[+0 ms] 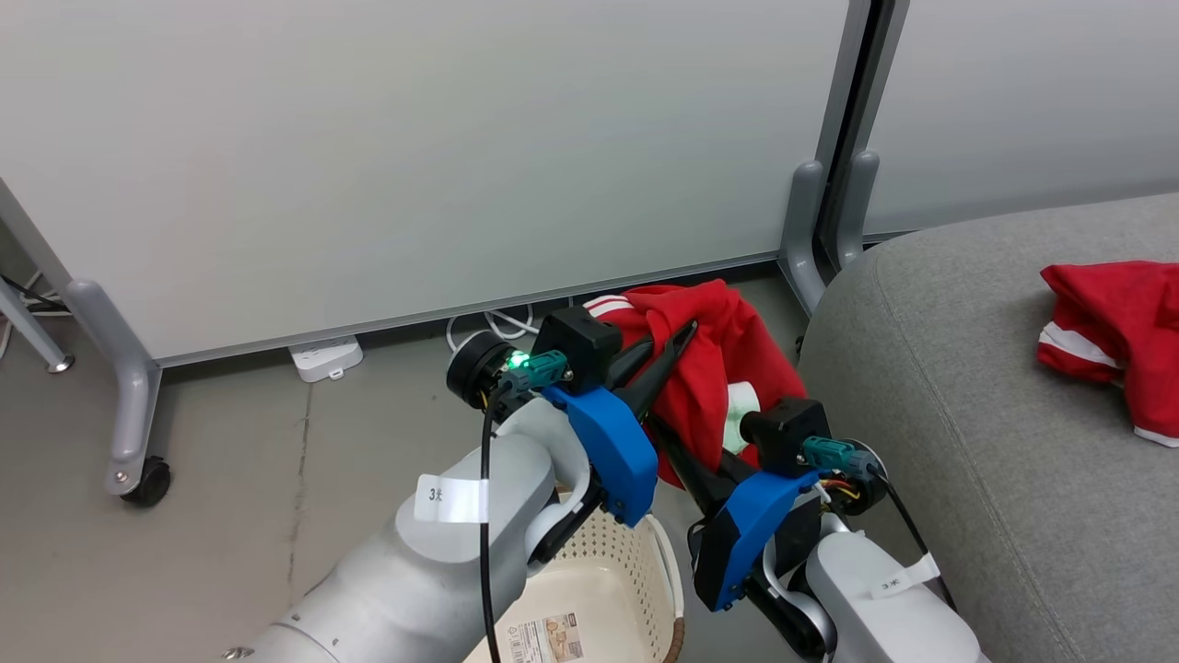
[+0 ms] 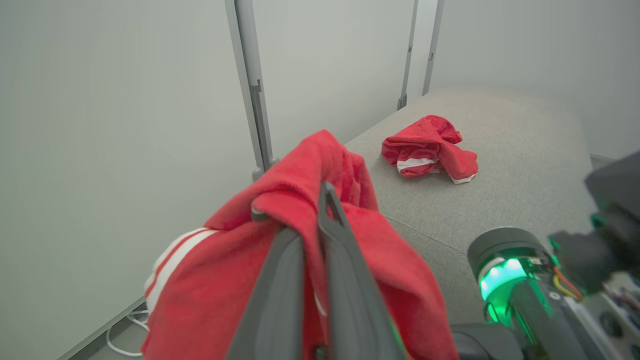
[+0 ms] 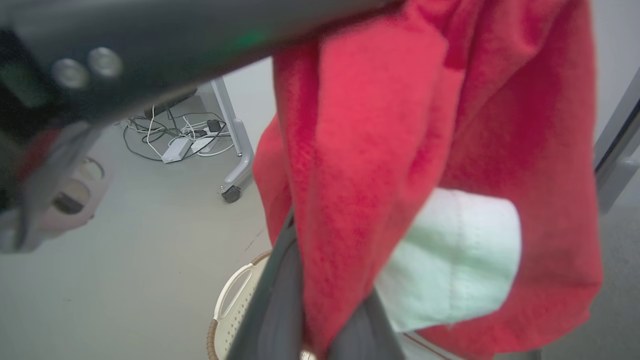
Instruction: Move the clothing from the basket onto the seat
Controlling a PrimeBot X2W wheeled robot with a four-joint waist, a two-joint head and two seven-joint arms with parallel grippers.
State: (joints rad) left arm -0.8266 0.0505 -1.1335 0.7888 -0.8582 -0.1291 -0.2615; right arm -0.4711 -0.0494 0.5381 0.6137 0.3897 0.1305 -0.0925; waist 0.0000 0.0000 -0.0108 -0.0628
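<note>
White tag [image 1: 449, 498] on my left forearm [image 1: 414, 571] begins "3"; the sticker [image 1: 545, 638] in the basket [image 1: 636, 552] is too small to read.

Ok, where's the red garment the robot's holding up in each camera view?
Head view: held garment, centre of the picture.
Left wrist view: lower centre, draped over the dark fingers.
Right wrist view: centre and right, hanging large.
Shared landmark: basket, bottom centre in head and right wrist views.

To the right of the hanging red garment [image 1: 709, 378], the grey seat [image 1: 930, 387] lay broad and bare — only a crumpled red garment [image 1: 1110, 336] sat farther along it. Ahead, the white partition [image 1: 414, 157] and its grey posts [image 1: 815, 221] blocked passage.
</note>
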